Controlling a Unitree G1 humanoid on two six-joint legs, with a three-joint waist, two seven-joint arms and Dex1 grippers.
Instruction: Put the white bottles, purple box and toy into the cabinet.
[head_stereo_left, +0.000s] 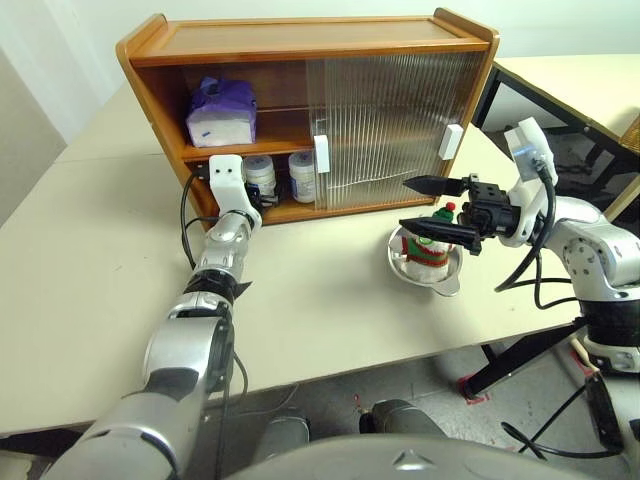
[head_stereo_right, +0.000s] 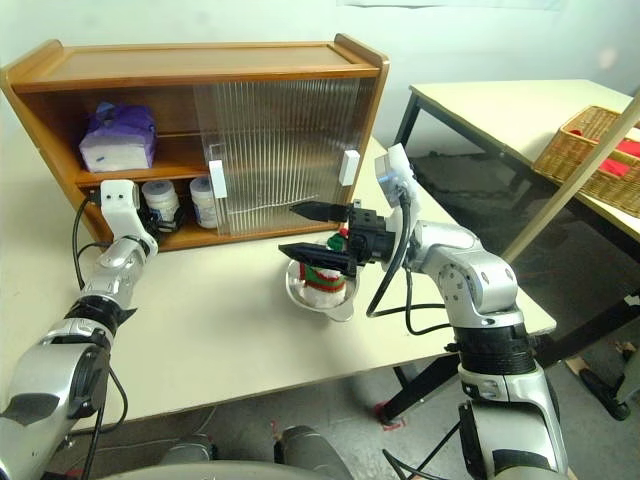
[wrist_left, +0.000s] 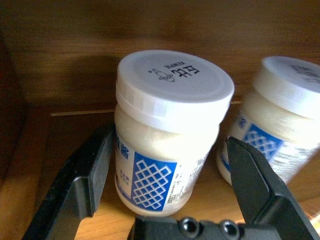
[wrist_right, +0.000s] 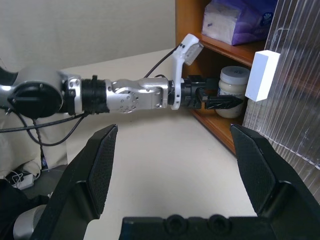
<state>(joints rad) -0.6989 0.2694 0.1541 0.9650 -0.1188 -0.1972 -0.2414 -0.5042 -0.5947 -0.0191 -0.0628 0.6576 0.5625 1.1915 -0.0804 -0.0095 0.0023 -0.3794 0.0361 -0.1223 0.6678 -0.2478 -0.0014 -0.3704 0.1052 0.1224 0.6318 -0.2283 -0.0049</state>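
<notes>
here the cabinet (head_stereo_left: 300, 60) stands on a beige table (head_stereo_left: 100, 260), both grippers' jaws spread, holding nothing.

Left gripper (wrist_right: 222, 102) reaches into the cabinet (wrist_right: 187, 30) beside a white bottle (wrist_right: 233, 90) — purple box (wrist_right: 240, 22) shelved above

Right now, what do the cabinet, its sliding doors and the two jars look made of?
Cabinet: wood, glossy brown finish with visible grain. Sliding doors: ribbed translucent panel, likely plastic, possibly glass. White bottles: smooth, slightly glossy plastic, moulded screw caps, printed blue labels.
</notes>
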